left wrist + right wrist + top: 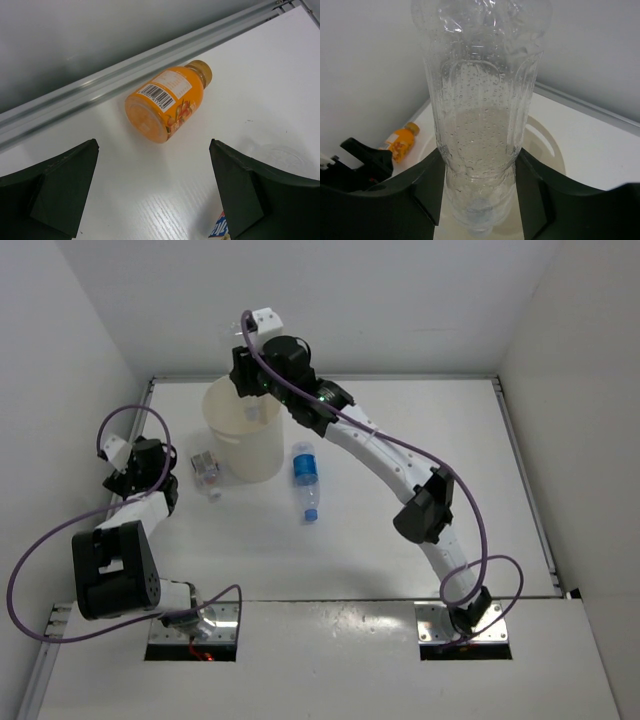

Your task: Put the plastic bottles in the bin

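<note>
Over the cream-white round plastic bin hangs the plain clear plastic bottle, cap down in the right gripper, while the short clear plastic bottle lies just left of the bin, the orange plastic bottle farther left beside the metal edge rail, and the blue-labelled clear plastic bottle just right of the bin.
</note>
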Robot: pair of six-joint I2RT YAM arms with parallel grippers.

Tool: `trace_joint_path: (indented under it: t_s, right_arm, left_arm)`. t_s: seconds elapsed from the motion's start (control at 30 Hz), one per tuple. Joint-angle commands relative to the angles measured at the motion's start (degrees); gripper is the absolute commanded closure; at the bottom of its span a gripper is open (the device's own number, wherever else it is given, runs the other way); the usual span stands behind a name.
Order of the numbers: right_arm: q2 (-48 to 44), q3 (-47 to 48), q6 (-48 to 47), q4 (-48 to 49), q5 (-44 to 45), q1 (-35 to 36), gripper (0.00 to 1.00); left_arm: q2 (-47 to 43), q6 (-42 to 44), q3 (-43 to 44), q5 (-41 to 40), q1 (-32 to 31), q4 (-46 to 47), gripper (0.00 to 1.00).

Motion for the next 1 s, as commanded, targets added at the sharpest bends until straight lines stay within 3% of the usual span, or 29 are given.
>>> trace_joint_path:
  t_s: [0.0, 0.23, 0.33, 0.47, 0.57, 0.7, 0.77, 0.87, 0.97]
  right_arm:
    - [0.5, -1.3, -2.0, 0.0, 2.0, -0.7, 0.47]
    - [-3.2, -1.3, -1.5, -0.5, 2.6, -0.7, 0.21]
    - [-6.6, -1.3, -0.8, -1.1, 3.2, -1.2, 0.15]
    - [-12.8, -3.3, -0.2, -1.1, 10.8, -2.3, 0.0]
    - [-17.7, -10.1, 2.6, -2.0, 16.4, -4.1, 0.0]
    - [-18.7, -16.9, 16.9, -13.3, 16.9, -8.3, 0.0]
    - [-20.7, -23.5, 21.2, -11.8, 13.2, -11.1, 0.0]
    - [-26.5, -43.5, 26.5, -4.5, 4.4, -14.5, 0.0]
    - [-26.4, -50.9, 29.6, 3.9, -7.6, -17.1, 0.0]
  left_arm:
    - [0.8, 0.6, 0.0, 0.5, 0.7, 2.3, 0.0]
    - [0.8, 2.3, 0.6, 2.7, 0.7, 2.9, 0.0]
    - [0.8, 3.8, 0.6, 3.9, 0.7, 2.9, 0.0]
    - [-0.3, 4.9, -0.4, 4.4, 0.7, 2.9, 0.0]
    - [-0.3, 6.2, 0.1, 5.8, 0.7, 2.4, 0.0]
    - [0.3, 7.4, 2.2, 7.2, 0.7, 1.8, 0.0]
    - [0.3, 7.9, 2.8, 7.8, 0.7, 1.3, 0.0]
    - [0.3, 7.9, 3.4, 8.4, 0.7, 1.3, 0.0]
    - [0.3, 7.9, 3.4, 8.4, 0.7, 1.3, 0.0]
